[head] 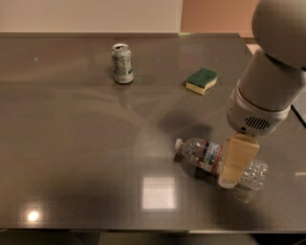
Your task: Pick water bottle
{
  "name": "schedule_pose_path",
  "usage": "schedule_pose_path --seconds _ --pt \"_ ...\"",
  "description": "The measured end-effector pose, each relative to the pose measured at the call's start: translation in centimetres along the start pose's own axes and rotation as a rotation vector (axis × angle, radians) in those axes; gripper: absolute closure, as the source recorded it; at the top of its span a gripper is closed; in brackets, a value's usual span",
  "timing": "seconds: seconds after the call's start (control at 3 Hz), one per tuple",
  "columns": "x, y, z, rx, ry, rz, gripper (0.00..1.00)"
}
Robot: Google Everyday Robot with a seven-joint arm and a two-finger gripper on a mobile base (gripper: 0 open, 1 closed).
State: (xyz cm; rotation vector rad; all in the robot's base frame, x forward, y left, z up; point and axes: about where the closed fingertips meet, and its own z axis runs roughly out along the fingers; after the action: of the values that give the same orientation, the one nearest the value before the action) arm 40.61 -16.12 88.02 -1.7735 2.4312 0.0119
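Clear plastic water bottle (197,151) was found lying on its side on the grey table (71,143), cap leftward; gripper (234,172) was seen over its midsection, opening could not be told; grasp step was judged current; closure, then lift, judged required.

Shows a glossy grey worktop (71,143) with a square glare (158,192) at lower centre, left of the gripper (236,165) at lower right; pale wall (91,14) along the top, tan at upper right.
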Motion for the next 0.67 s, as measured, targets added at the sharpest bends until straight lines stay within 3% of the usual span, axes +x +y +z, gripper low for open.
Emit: schedule_pose_path --seconds 0.33,0.67 --pt "0.2 0.5 1.8 -0.024 0.012 0.027 0.0" --pt "0.4 1.0 3.0 -0.035 0.021 0.041 0.18"
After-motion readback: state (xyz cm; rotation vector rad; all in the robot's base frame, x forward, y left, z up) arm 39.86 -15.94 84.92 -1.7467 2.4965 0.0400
